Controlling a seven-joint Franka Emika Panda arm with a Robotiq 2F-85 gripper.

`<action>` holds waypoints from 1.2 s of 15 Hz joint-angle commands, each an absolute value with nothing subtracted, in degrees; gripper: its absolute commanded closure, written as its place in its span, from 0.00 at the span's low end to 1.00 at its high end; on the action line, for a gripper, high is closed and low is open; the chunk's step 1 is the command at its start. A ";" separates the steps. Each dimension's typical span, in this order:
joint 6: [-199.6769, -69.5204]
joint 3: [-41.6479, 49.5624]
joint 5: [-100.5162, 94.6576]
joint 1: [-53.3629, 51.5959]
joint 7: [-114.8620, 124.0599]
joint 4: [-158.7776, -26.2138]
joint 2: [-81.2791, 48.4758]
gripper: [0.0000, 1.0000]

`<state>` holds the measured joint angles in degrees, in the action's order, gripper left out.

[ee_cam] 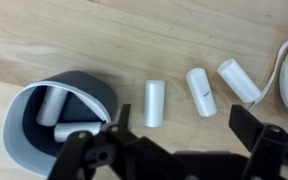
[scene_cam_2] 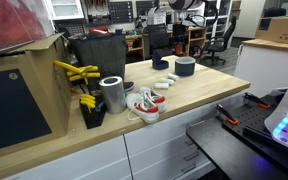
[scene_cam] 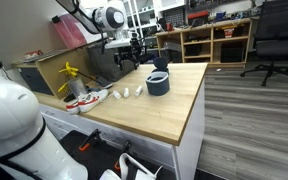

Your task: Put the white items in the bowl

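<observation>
While the black gripper (ee_cam: pixel 172 152) hangs spread wide and empty above the pale wood-grain table (ee_cam: pixel 84 40), three stubby white cylinders (ee_cam: pixel 154 102) lie in a row just beside the round, straight-walled blue-grey bowl (ee_cam: pixel 19 148). Two more smooth white pieces (ee_cam: pixel 49 105) rest inside it.

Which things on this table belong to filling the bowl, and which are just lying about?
Job: bowl, two white pieces already in it; three more white pieces on the table beside it; gripper, open above them.
Lying about: red-and-white shoe-like object; silver cylinder; yellow-handled tools.
</observation>
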<state>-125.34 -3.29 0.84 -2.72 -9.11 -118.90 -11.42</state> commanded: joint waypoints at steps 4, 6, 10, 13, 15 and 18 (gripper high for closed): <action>-136.53 -6.37 1.06 -5.84 -5.24 -120.24 -21.22 0.00; -136.83 -6.81 0.01 -6.76 -5.46 -118.60 -24.31 0.00; -135.16 -6.07 -3.56 -8.14 -6.08 -116.03 -28.18 0.00; -135.31 -5.46 -6.19 -8.41 -6.06 -114.98 -29.90 0.00; -135.57 -5.44 -6.86 -8.28 -6.13 -114.32 -30.84 0.26; -136.12 -5.88 -6.55 -8.18 -6.15 -114.04 -31.66 0.51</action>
<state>-136.60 -5.92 -5.97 -7.82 -6.42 -115.47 -30.72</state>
